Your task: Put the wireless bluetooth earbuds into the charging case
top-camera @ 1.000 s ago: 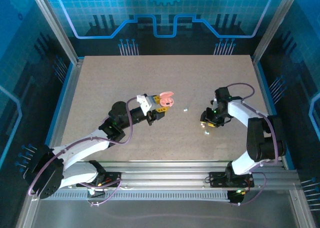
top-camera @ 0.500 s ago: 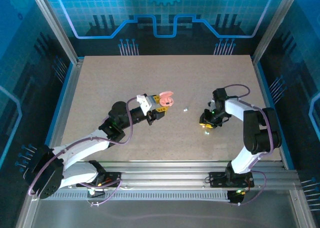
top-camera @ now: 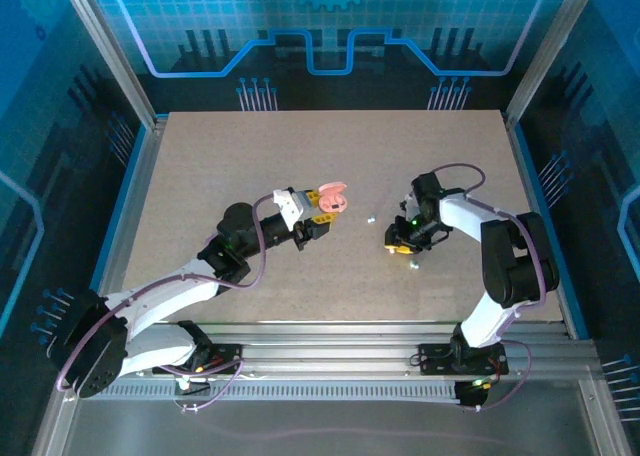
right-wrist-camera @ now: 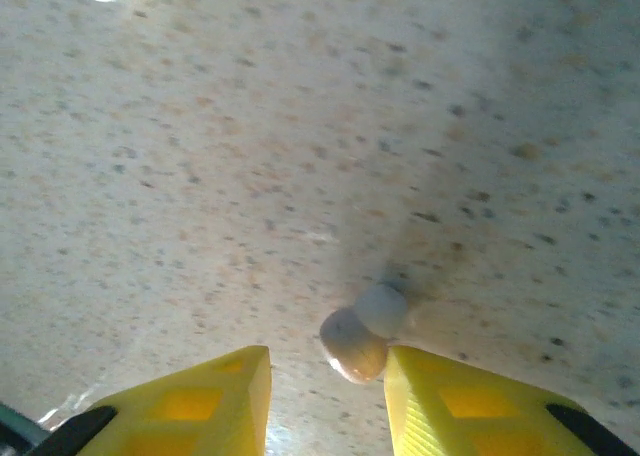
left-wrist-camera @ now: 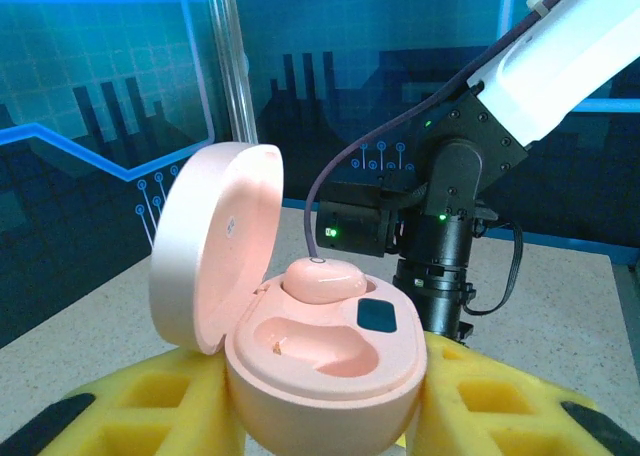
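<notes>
My left gripper clamps its yellow, square-pocketed fingers on the charging case, a smooth, matte pink, rounded shell with its lid hinged upright. A seated earbud, a glossy pink pebble, fills the far well; the near well is bare. That arm stretches toward mid-table, holding the case raised and level. My right gripper points down at the speckled, gritty table, wrist bent over. Its fingers stand narrowly apart around a loose earbud with a pale rounded tip, lying ungripped on the table.
</notes>
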Tool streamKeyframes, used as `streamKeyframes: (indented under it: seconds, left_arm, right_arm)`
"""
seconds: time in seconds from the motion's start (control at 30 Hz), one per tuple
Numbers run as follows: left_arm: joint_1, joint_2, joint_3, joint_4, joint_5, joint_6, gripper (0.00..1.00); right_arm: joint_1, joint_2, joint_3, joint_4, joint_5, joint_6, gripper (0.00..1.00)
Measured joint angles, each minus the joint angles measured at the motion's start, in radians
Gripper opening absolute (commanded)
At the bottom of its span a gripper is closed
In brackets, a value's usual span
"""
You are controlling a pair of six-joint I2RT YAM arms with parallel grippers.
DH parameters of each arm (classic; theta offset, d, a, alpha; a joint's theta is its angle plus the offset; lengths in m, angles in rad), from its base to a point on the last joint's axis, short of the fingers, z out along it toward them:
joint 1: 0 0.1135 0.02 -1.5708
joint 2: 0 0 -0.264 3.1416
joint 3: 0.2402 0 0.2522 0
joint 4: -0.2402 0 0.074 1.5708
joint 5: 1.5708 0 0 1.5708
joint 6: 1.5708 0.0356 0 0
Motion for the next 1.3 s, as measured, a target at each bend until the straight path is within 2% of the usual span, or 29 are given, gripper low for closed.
streamKeyframes:
  seconds: [0.2, 0.4, 0.67, 0.93, 1.3]
  left_arm:
    - [0.0, 0.0, 0.0, 0.0, 0.0, 0.0, 0.39]
    - [0.0, 0.0, 0.0, -0.008, 0.0, 0.0, 0.39]
    - [0.0, -0.025, -0.001, -0.021, -0.002, 0.0, 0.39]
    - [0.0, -0.047, -0.012, -0.026, -0.008, 0.002, 0.39]
    - [0.0, -0.047, -0.013, -0.03, -0.008, 0.017, 0.39]
  right_arm:
    - [0.021, 0.001, 0.03, -0.002, -0.01, 0.0, 0.38]
    - [0.042, 0.014, 0.103, -0.024, 0.056, -0.009, 0.39]
    - [0.055, 0.161, 0.235, -0.047, 0.084, -0.061, 0.39]
    - [0.055, 0.19, 0.214, -0.082, 0.098, -0.064, 0.39]
    - [0.056, 0.097, 0.11, -0.106, 0.065, -0.063, 0.39]
